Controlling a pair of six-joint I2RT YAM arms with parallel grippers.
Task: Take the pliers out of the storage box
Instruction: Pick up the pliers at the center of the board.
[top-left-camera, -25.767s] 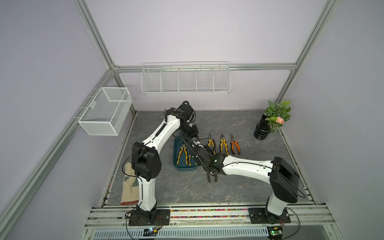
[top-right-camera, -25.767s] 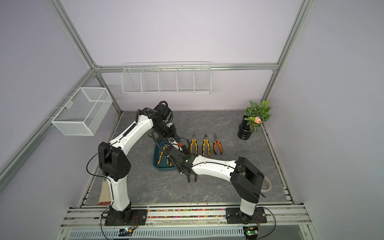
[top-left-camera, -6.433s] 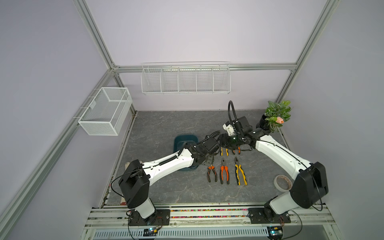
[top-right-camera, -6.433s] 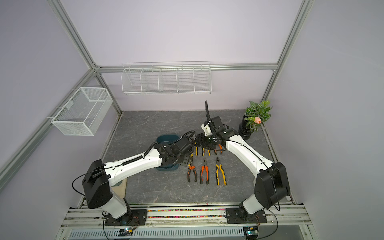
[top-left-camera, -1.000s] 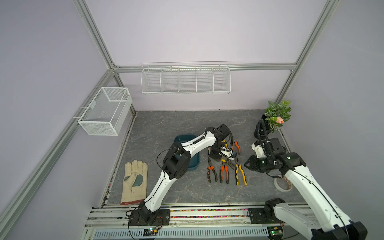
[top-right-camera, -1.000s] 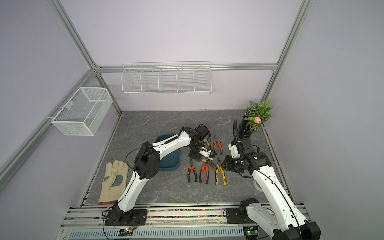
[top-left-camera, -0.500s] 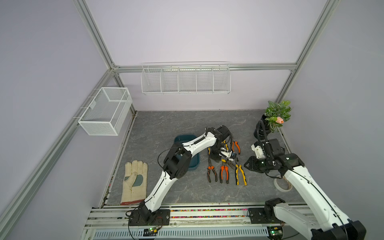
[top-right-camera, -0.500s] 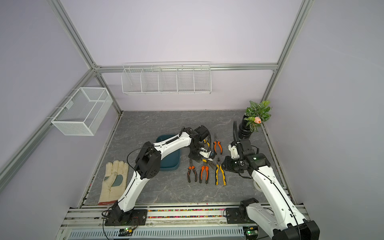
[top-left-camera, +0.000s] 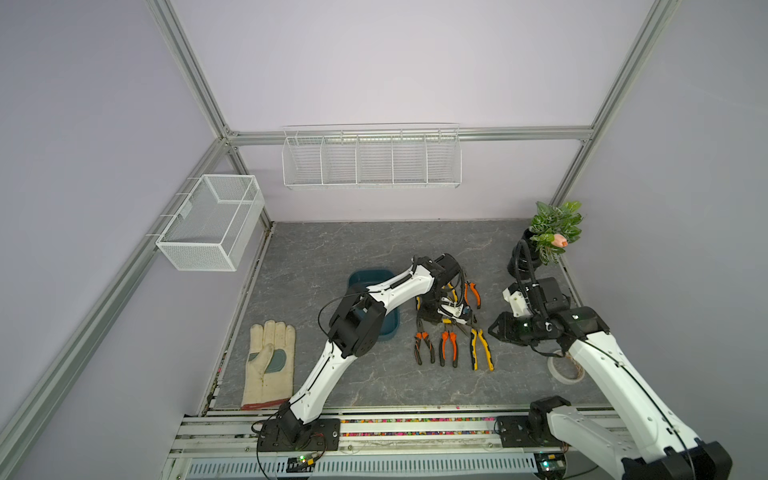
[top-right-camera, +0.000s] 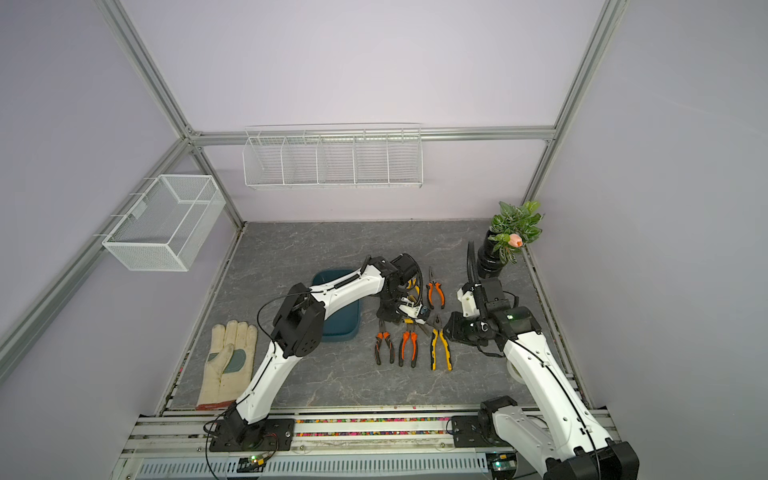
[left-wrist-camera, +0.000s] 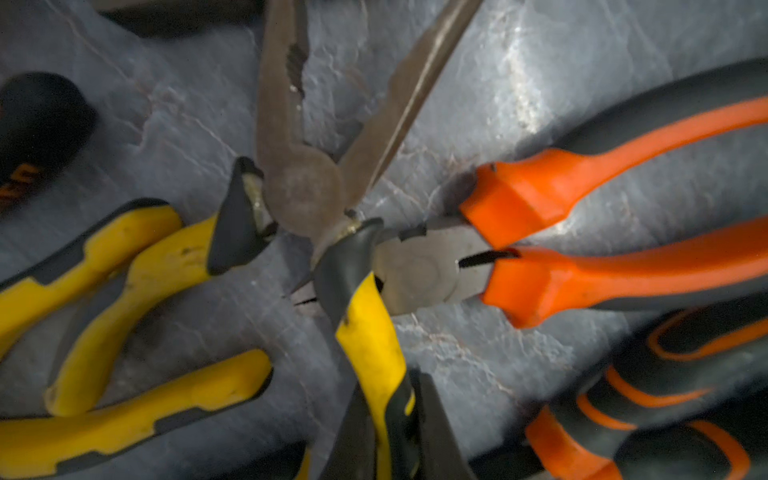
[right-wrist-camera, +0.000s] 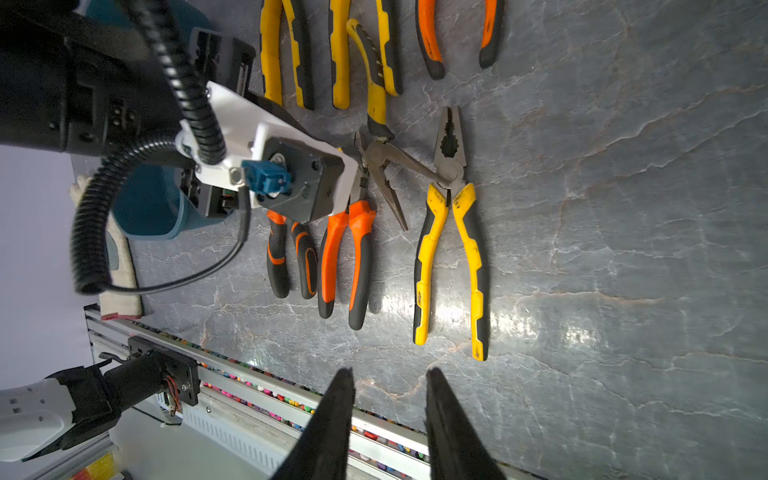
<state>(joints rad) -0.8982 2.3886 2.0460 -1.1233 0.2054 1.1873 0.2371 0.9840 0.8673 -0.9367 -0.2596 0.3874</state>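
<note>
Storage box (top-left-camera: 367, 277): dark teal tub, centre of both top views, left forearm crossing over it.

Pliers: all out on the grey stone-look tabletop (top-left-camera: 332, 257), just right of the box, in two rows.

Front row, handles toward the rail, side by side and apart:
- small orange-and-black pliers (right-wrist-camera: 276, 257)
- larger orange-handled pliers (right-wrist-camera: 331, 249)
- yellow-handled combination pliers (right-wrist-camera: 467, 232)

Back row:
- orange-handled long-nose pliers (right-wrist-camera: 427, 37), in clear sight
- yellow-handled pliers (right-wrist-camera: 269, 50), two pairs beside it, mostly under the left wrist in the top views

Between the rows: yellow-handled needle-nose pliers (left-wrist-camera: 299, 183), jaws splayed. One jaw tip reaching the combination pliers' pivot; contact impossible to tell. One handle lying over the head of the larger orange-handled pliers.

Left gripper (left-wrist-camera: 388, 386): down at the tabletop, right of centre in the top views. Fingers pressed together on one yellow handle of the needle-nose pliers.

Right gripper (right-wrist-camera: 388, 374): fingers spread, nothing between them. Held above bare tabletop just right of the front row.

Work glove (top-left-camera: 268, 365): flat at lower left of the tabletop.
</note>
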